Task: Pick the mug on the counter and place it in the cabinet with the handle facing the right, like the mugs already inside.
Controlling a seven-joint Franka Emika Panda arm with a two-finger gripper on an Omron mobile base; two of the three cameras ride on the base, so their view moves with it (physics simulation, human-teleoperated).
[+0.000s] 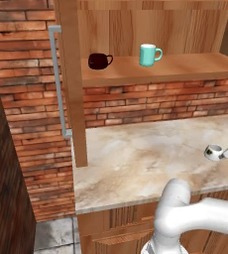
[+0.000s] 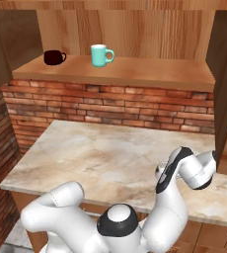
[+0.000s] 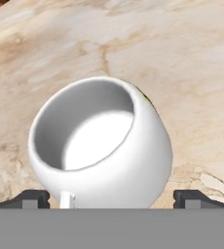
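Note:
The small white mug (image 3: 104,146) stands on the beige marbled counter (image 3: 182,58), with a dark mark (image 3: 146,97) on its far side. A bit of its handle (image 3: 67,199) shows at the near bottom. My gripper (image 3: 113,198) is open, with one fingertip (image 3: 33,198) on each side of the mug's lower body. From the left base view the mug (image 1: 214,152) sits near the counter's (image 1: 136,158) right end with the gripper (image 1: 226,150) beside it. In the cabinet (image 1: 71,99), the maroon mug (image 1: 100,61) and teal mug (image 1: 149,54) stand on the shelf, handles to the right.
The cabinet's open door with a grey bar handle (image 1: 58,79) juts out over the counter's left end. A brick wall (image 2: 110,106) backs the counter below the shelf (image 2: 135,71). Shelf room lies to the right of the teal mug (image 2: 100,55).

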